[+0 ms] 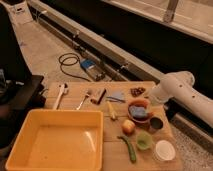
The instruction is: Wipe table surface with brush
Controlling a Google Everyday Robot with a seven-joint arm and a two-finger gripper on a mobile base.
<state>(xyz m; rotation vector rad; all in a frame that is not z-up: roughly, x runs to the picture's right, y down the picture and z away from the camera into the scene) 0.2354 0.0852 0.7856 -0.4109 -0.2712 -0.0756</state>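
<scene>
The table surface (75, 90) is a light brown wooden top of parallel planks, seen from above. A short dark brush-like tool (98, 96) lies on it near the back middle. My white arm (176, 86) reaches in from the right. Its gripper (151, 99) is at the table's right edge, just behind a brown bowl (140, 111), well to the right of the brush-like tool. The gripper's end is mostly hidden by the arm.
A big yellow tray (60, 137) fills the front left. A white-handled utensil (60, 95), a fork (84, 100), a blue cloth (117, 96), an apple (128, 126), a green cup (144, 141), a white cup (164, 150), a dark cup (156, 123) and a green vegetable (129, 148) lie around.
</scene>
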